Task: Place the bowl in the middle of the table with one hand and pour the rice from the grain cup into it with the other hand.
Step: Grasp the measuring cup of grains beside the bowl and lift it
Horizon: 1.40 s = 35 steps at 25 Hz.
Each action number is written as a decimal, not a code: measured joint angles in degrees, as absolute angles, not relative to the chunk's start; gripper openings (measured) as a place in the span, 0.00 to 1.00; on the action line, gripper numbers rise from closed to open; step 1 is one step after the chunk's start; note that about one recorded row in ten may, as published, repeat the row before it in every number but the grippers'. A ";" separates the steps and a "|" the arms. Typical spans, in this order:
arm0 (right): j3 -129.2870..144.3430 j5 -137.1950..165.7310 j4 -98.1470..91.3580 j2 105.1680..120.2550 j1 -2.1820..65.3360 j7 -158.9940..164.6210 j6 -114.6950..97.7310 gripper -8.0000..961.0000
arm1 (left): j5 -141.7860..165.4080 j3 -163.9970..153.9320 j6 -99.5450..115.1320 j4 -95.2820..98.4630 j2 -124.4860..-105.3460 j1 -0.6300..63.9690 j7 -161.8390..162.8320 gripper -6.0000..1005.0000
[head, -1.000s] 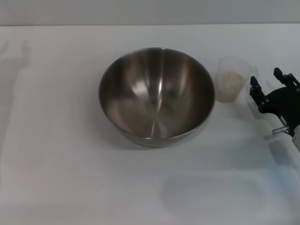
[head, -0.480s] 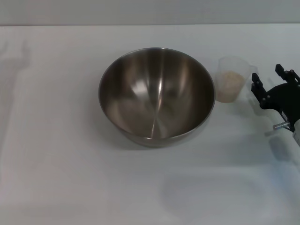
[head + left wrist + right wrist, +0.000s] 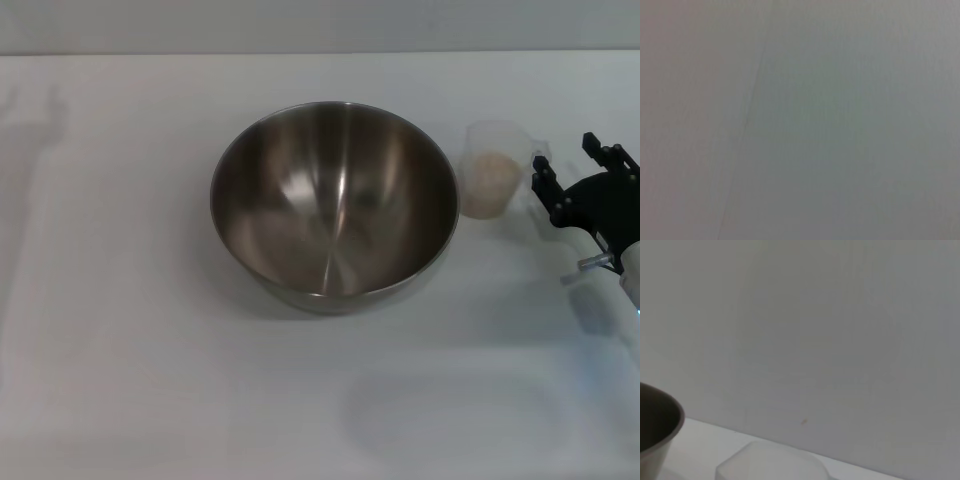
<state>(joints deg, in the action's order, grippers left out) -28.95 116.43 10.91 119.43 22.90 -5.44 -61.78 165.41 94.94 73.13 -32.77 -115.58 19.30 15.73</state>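
The steel bowl stands empty in the middle of the white table. Its rim also shows in the right wrist view. The clear grain cup stands upright just right of the bowl, with rice in its lower part. The cup's rim shows in the right wrist view. My right gripper is open, low over the table, just right of the cup at its handle side. It holds nothing. My left gripper is out of view.
The left wrist view shows only a plain grey surface. A pale wall runs behind the table's far edge. Bare tabletop lies left of the bowl and in front of it.
My right gripper has edged slightly away from me, closer to the cup's handle. The bowl and the cup have not moved.
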 joint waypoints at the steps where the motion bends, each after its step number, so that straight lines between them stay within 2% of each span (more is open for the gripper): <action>1: -29.07 116.30 10.90 119.44 22.99 -5.45 -61.73 0.63 | 165.41 95.04 73.12 -32.77 -115.56 19.30 15.73 0.48; 27: -29.36 116.21 10.63 119.44 25.11 -5.45 -59.55 0.63 | 165.41 95.36 73.70 -32.08 -115.39 19.51 15.74 0.48; 32: -29.12 116.38 10.53 119.44 25.40 -5.47 -59.55 0.44 | 165.41 95.36 73.92 -32.13 -115.40 19.51 15.73 0.48; 35: -29.03 116.48 10.23 119.44 25.52 -5.48 -59.59 0.30 | 165.41 95.36 74.48 -32.11 -115.55 19.37 15.73 0.48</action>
